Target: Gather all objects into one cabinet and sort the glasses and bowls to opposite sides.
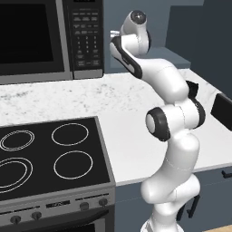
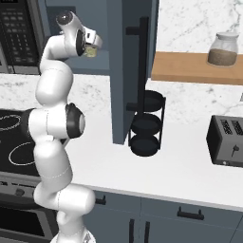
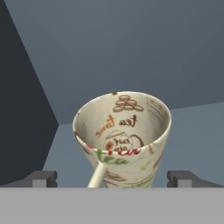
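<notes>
A black cooktop is being seen at 9 o'clock of the arm in the left base view, under a microwave. The gripper is being held with jaws spread wide, one tip at either side of the pale beige tumbler, neither visibly touching it. The tumbler is standing upright inside the slate blue-grey cabinet, near its back corner. A toaster is sitting on the counter at 3 o'clock.
</notes>
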